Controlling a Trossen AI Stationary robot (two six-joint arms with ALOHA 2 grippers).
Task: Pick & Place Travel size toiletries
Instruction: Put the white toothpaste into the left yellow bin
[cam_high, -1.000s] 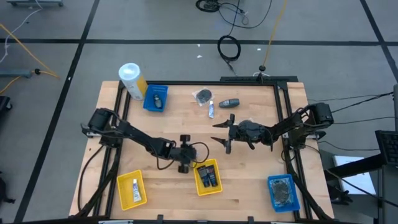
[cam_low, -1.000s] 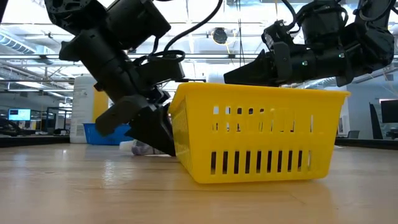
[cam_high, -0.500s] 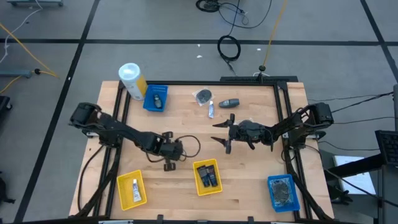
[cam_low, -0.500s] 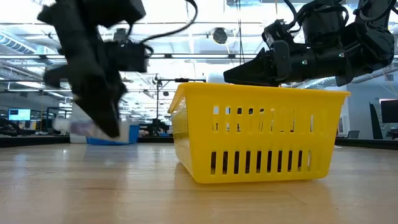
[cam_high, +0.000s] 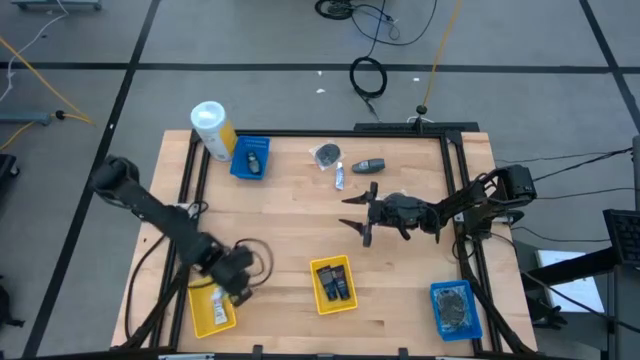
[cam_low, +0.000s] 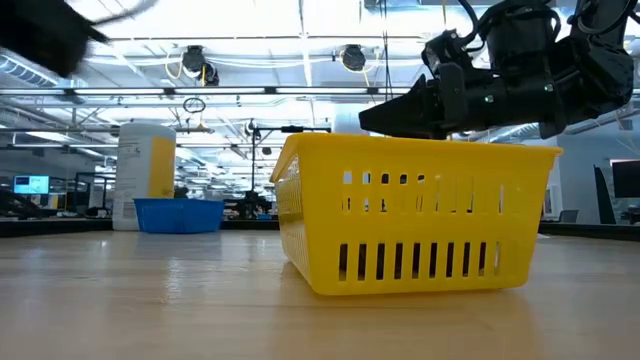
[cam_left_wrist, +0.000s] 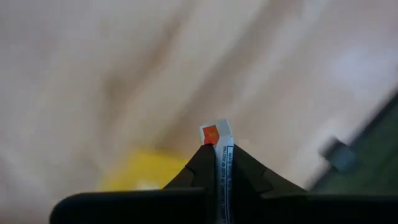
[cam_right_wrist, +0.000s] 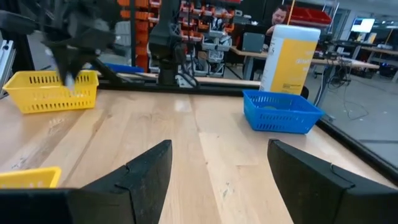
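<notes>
My left arm has swung from the table's middle, beside the centre yellow tray (cam_high: 333, 285), to the front-left corner; my left gripper (cam_high: 238, 283) now hangs over the edge of the left yellow tray (cam_high: 203, 315). In the low view it has almost left the frame, so the blue tray (cam_low: 180, 214) and canister (cam_low: 146, 170) behind show unblocked. Its fingers (cam_left_wrist: 202, 168) are pinched on a thin white tube (cam_left_wrist: 219, 140) with an orange mark, the tube's end poking out past the tips. My right gripper (cam_high: 360, 214) has not moved: mid-table, right of centre, jaws spread wide, empty. Unchanged at the far edge: a packet (cam_high: 325, 154), a second tube (cam_high: 340, 177) and a dark bottle (cam_high: 369, 165) lying loose. Bottles (cam_high: 335, 285) sit in the centre tray.
</notes>
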